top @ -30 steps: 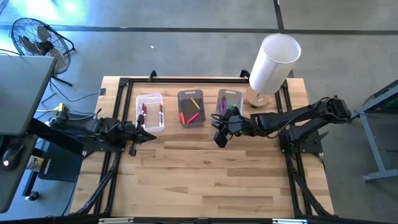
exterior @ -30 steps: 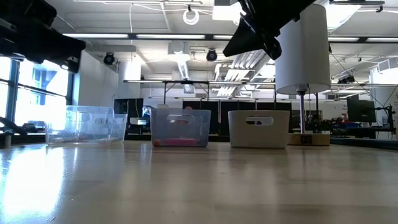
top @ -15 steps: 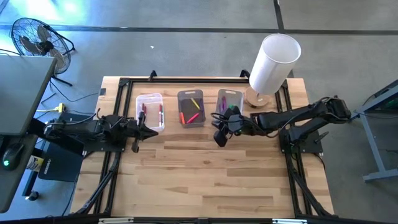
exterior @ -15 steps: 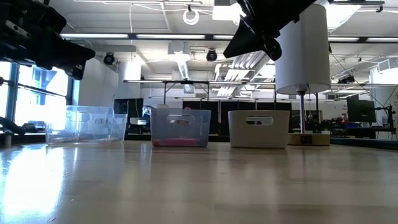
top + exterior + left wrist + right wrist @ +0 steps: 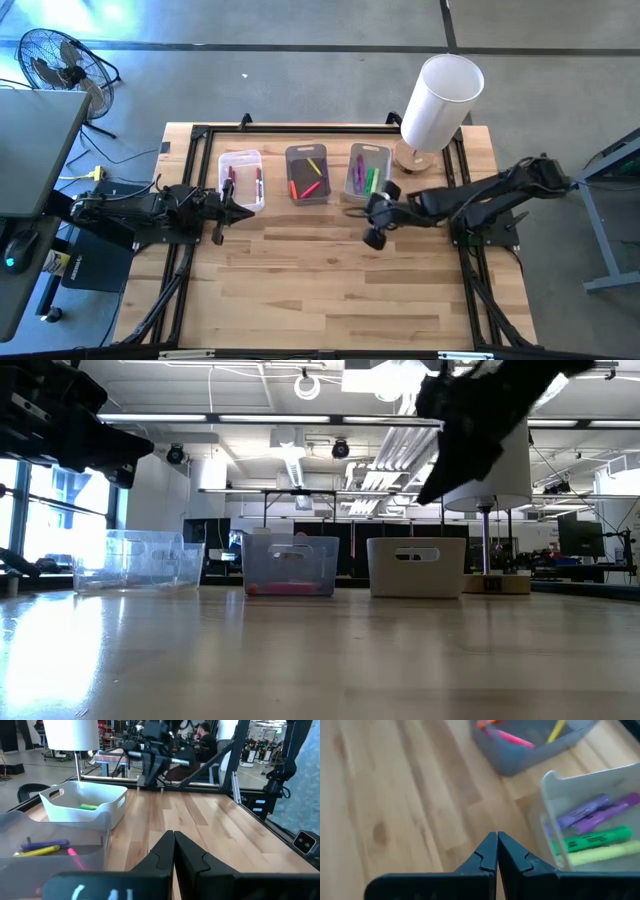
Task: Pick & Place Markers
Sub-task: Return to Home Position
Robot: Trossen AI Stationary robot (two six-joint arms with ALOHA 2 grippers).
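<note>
Clear bin (image 5: 244,186), gray bin (image 5: 307,149) and white bin (image 5: 370,146) stand beside, seemingly, a lamp (image 5: 440,100).

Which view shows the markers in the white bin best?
The right wrist view: purple, green and yellow-green markers show clearly. The high view shows them small, the left wrist view only a green one, the low view only the bin wall.

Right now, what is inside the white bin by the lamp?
Two purple markers, a green marker and a yellow-green marker lie in the white bin. Its wall hides their near ends and anything beneath them.
</note>
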